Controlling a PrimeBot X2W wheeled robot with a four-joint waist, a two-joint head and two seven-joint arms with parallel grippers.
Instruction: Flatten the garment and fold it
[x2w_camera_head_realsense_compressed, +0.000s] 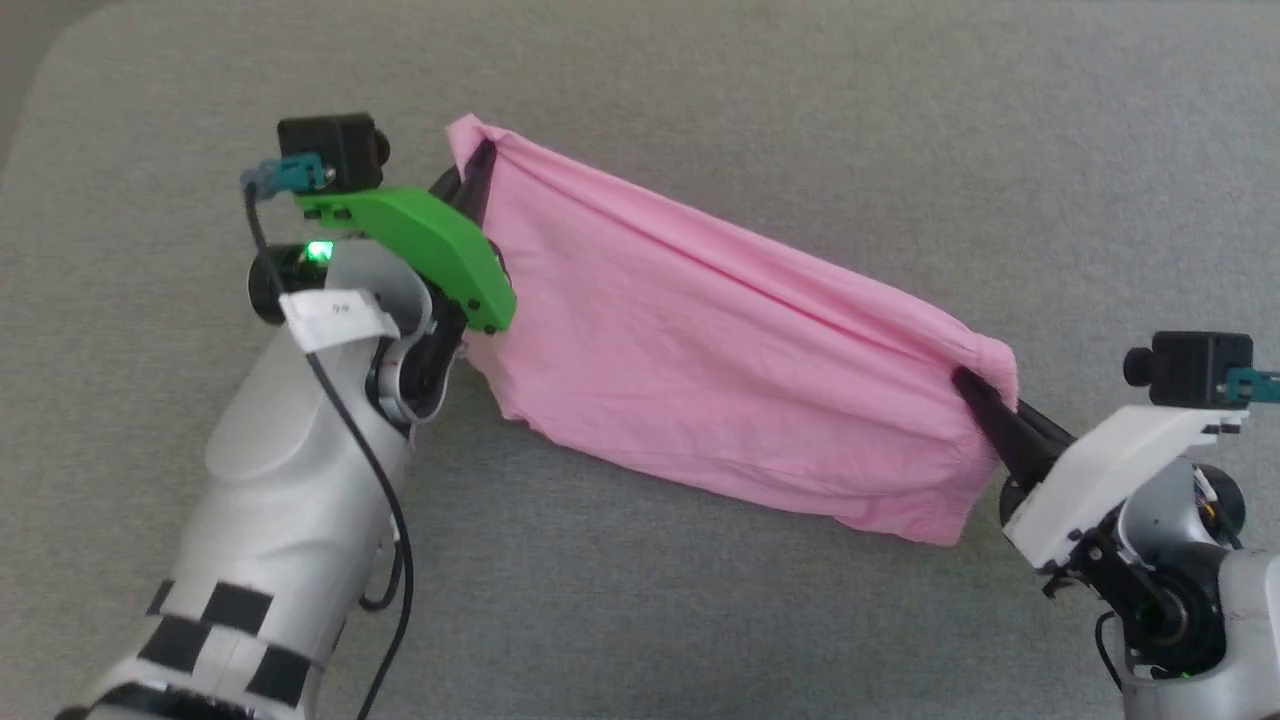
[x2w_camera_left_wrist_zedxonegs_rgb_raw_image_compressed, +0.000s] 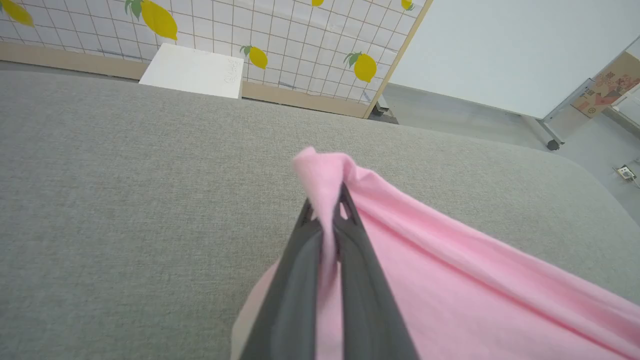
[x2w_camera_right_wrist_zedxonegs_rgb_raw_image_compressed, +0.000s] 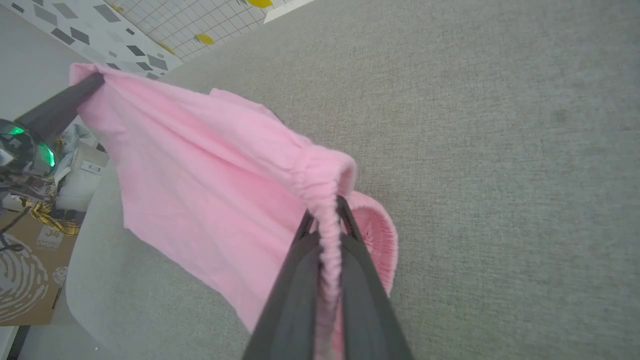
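left hand (x2w_camera_head_realsense_compressed: 482, 158): clamped on garment (x2w_camera_head_realsense_compressed: 700, 350) corner | right hand (x2w_camera_head_realsense_compressed: 968, 385): clamped on its gathered edge

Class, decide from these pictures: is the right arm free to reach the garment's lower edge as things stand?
Probably not: the right gripper is shut on the gathered waistband of the garment, stretching it against the left gripper. It must let go first; nothing else blocks the lower edge.

My head camera looks steeply down from well above on the grey woven fabric surface (x2w_camera_head_realsense_compressed: 700, 620). Each wrist camera sits close behind its own dark fingers (x2w_camera_left_wrist_zedxonegs_rgb_raw_image_compressed: 295, 300), looking along them low across that surface. All three views share the thin light pink cloth garment (x2w_camera_head_realsense_compressed: 700, 350) stretched between left gripper (x2w_camera_head_realsense_compressed: 483, 158) and right gripper (x2w_camera_head_realsense_compressed: 967, 383).
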